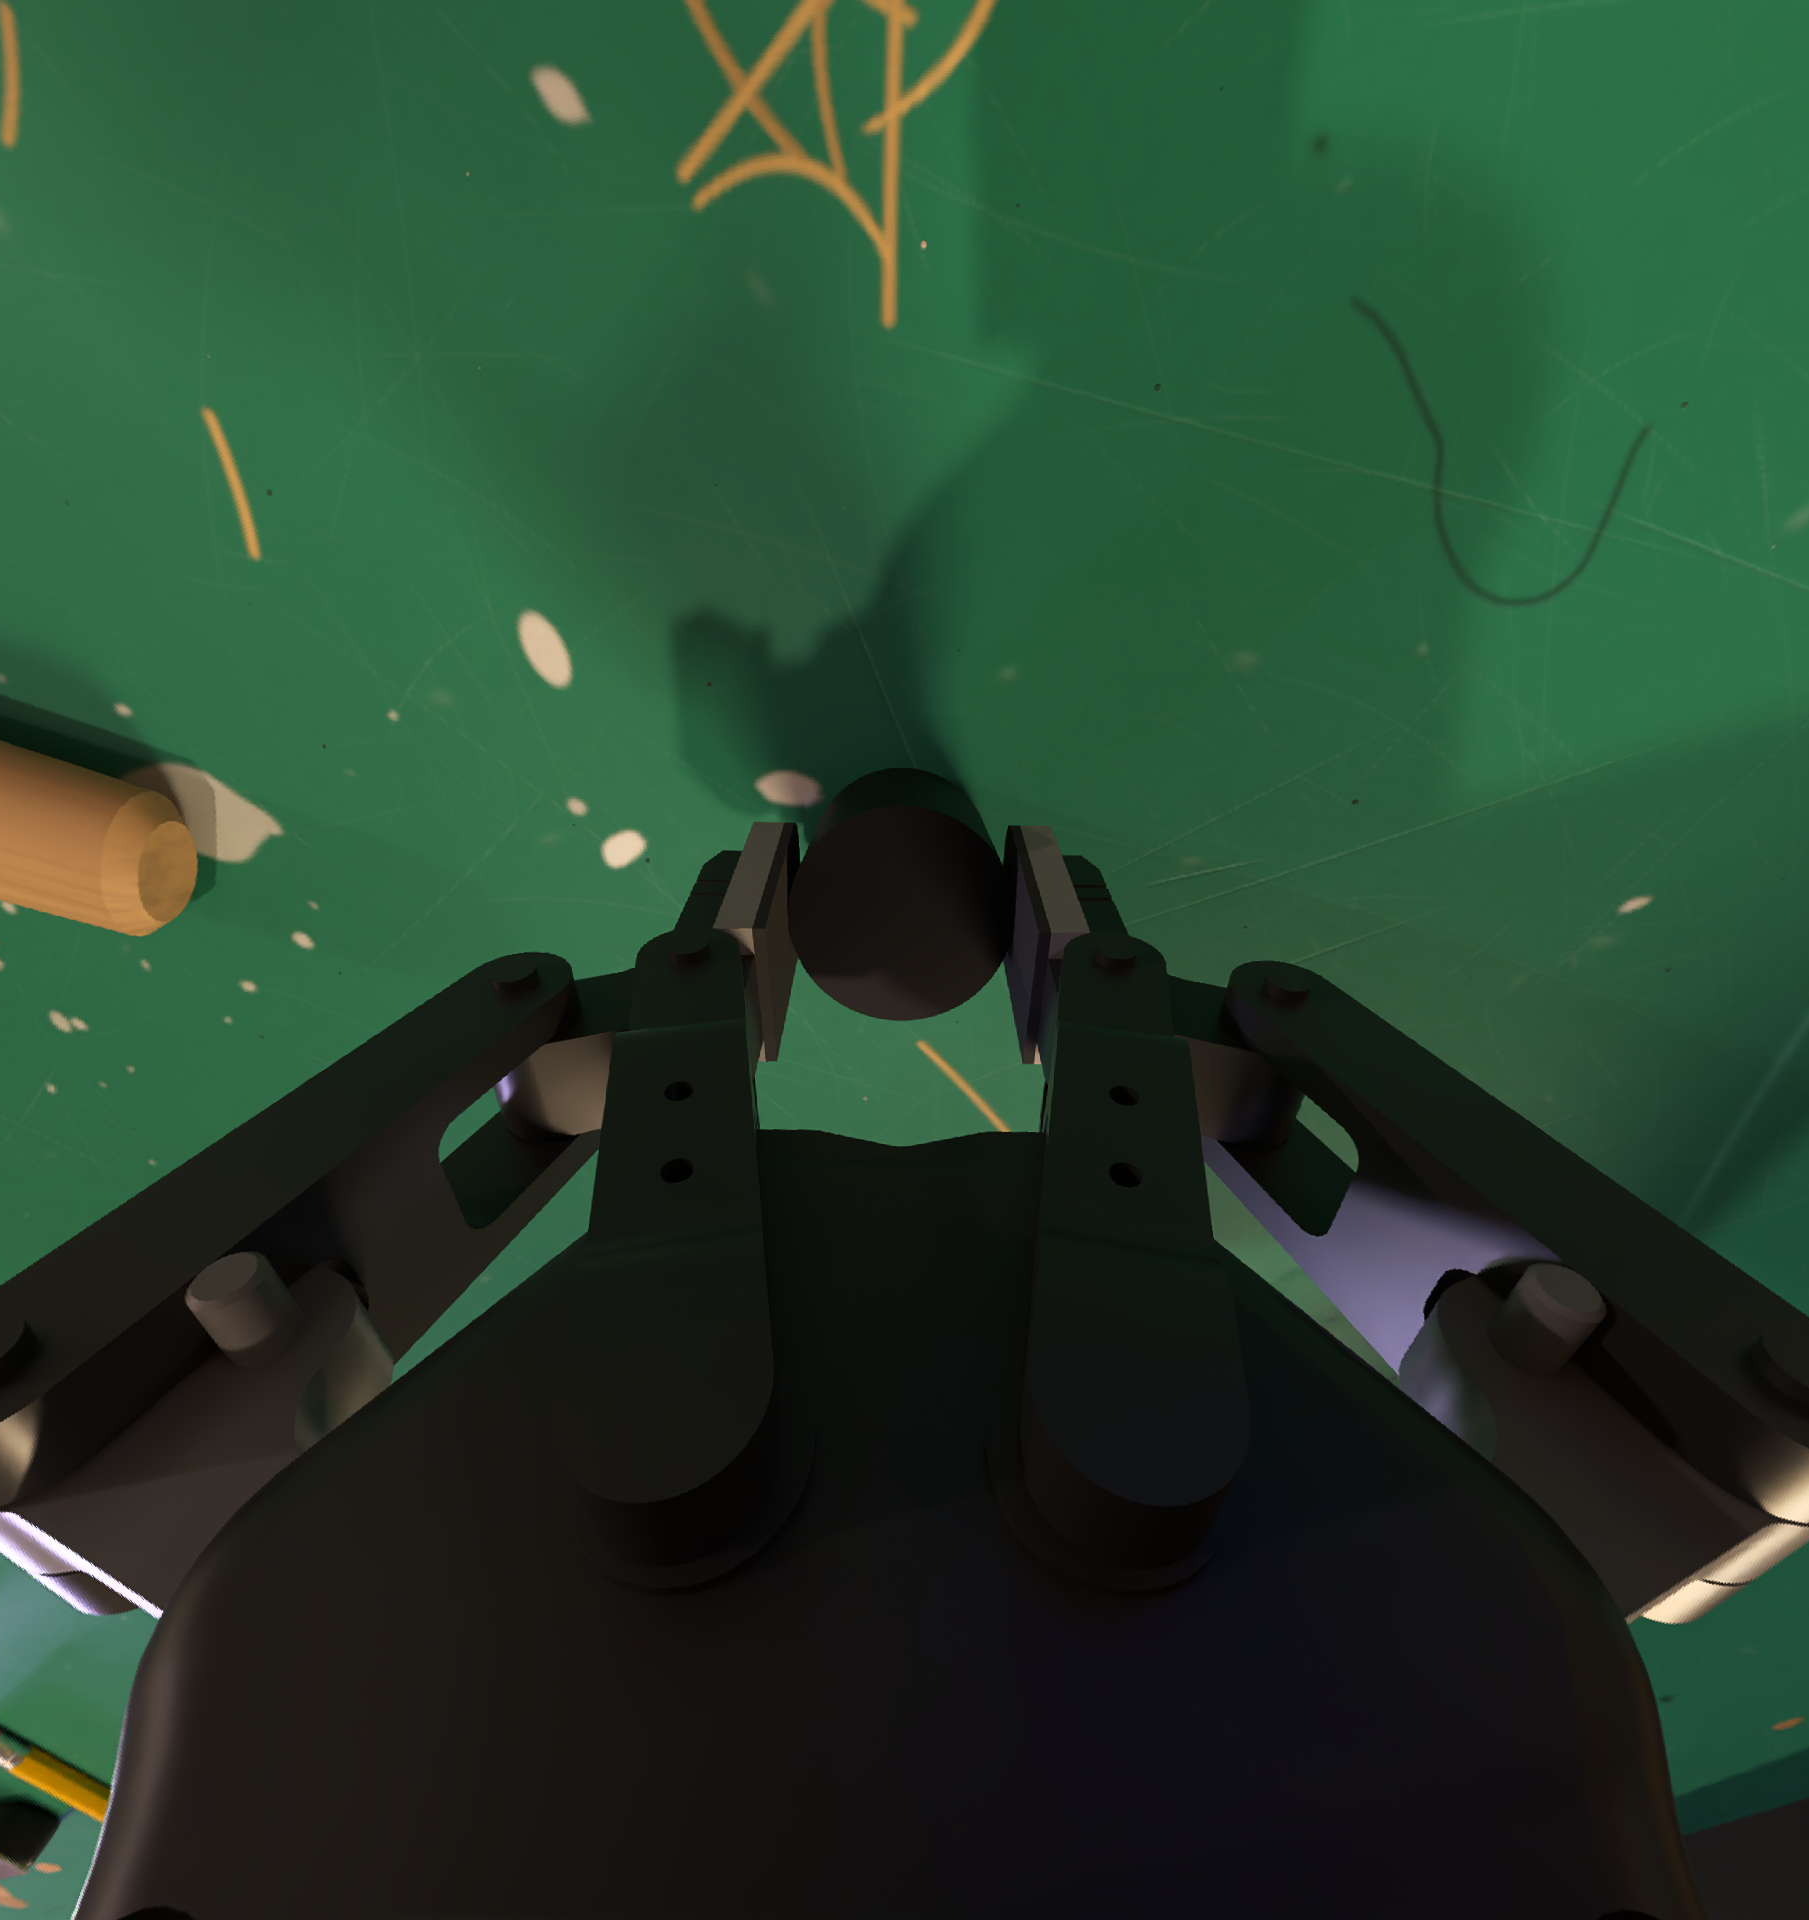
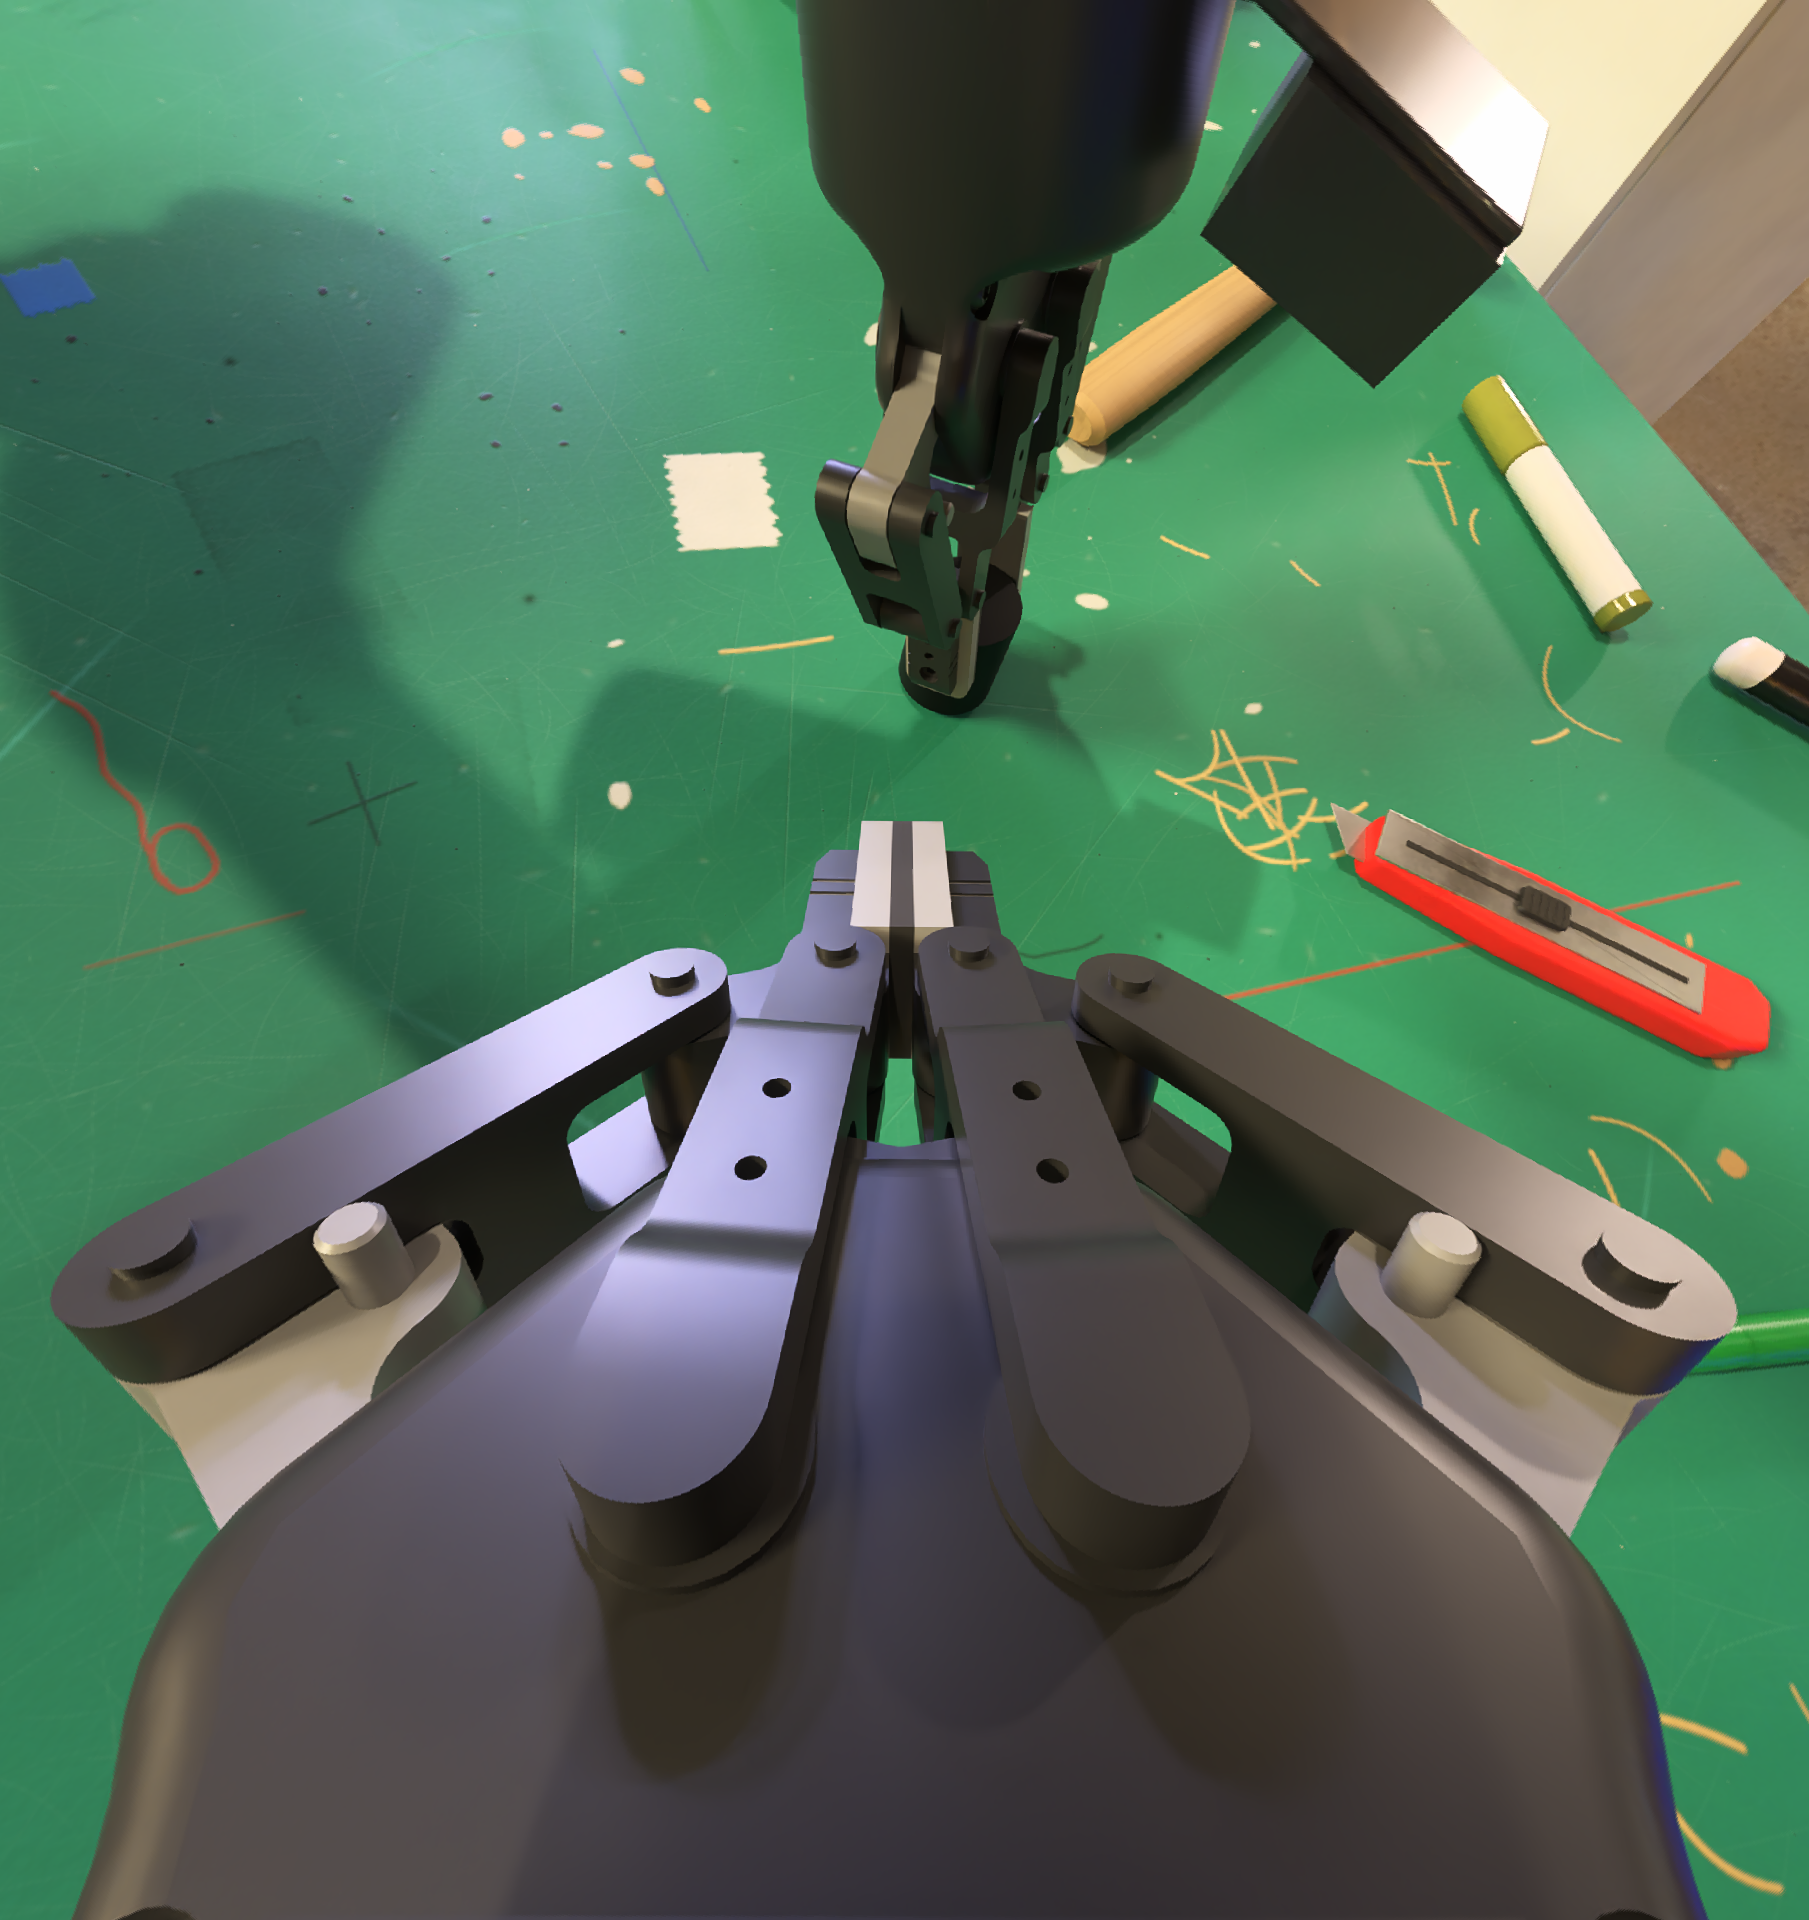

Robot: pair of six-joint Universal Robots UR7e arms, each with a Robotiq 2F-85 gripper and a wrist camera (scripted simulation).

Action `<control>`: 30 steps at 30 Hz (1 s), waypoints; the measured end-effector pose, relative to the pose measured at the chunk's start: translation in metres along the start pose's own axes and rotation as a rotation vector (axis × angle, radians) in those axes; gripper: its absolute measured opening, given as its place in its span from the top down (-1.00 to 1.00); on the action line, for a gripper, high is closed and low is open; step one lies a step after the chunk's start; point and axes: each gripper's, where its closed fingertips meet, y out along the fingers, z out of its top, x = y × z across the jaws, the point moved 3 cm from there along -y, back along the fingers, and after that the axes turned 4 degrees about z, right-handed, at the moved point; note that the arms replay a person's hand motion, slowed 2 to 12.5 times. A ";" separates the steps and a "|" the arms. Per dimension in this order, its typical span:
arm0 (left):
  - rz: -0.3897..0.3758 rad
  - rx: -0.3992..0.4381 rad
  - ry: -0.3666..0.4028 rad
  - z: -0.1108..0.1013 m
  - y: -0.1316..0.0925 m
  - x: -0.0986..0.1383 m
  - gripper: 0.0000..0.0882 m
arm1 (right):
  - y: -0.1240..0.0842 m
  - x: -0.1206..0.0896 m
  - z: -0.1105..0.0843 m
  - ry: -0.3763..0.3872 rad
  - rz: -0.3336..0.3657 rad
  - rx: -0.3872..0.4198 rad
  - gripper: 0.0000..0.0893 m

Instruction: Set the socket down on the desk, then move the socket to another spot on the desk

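The left hand is closed on the socket, a dark cylinder pinched between the two pads and seen end-on in the left wrist view. In the right wrist view the same hand points straight down, and the socket's lower end looks to be touching, or only just above, the green tabletop; the contact itself is too dark to tell for certain. By this the first step, setting the socket down, looks to be in hand and nearly done. The next move calls for opening the fingers just enough to free the socket without nudging it, checking that it stands or lies steady, and then grasping it again to carry it to a bare patch. A round socket may roll if it tips. The right hand hovers apart from the left, its pads pressed together on nothing. A hammer lies just behind the left hand, and a red knife and a marker lie off to one side, so the new spot should avoid them.
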 end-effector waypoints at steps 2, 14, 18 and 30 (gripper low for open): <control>0.000 0.002 0.003 0.000 0.000 0.000 0.21 | 0.000 0.000 0.000 -0.001 -0.001 0.000 1.00; -0.004 0.015 0.003 0.000 0.000 0.000 0.21 | -0.001 0.000 0.000 -0.001 -0.002 0.001 1.00; -0.006 0.012 0.006 -0.001 0.000 0.000 0.21 | -0.001 0.000 0.000 -0.001 -0.002 0.000 1.00; -0.014 0.016 0.032 -0.004 -0.001 0.002 0.21 | -0.002 0.001 0.000 -0.001 -0.005 0.000 1.00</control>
